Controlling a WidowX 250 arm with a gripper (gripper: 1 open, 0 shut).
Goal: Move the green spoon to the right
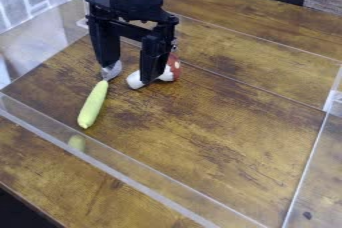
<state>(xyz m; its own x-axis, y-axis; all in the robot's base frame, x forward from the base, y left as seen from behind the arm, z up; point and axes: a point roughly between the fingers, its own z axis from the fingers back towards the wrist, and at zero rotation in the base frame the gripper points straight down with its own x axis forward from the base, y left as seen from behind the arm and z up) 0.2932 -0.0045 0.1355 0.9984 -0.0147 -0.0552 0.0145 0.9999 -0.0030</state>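
The left finger of the black gripper (131, 68) hung just above the silvery bowl end of the green spoon (94, 103), and its yellow-green handle showed plainly, slanting toward 7 o'clock on the wooden table (227, 122). The claw stood released, jaws spread wide, holding nothing. A white mushroom toy (151, 75) with a red cap sat partly masked behind the finger at 3 o'clock. Clear plastic walls (147, 177) fenced the surface; bare boards lay open toward 4 o'clock.
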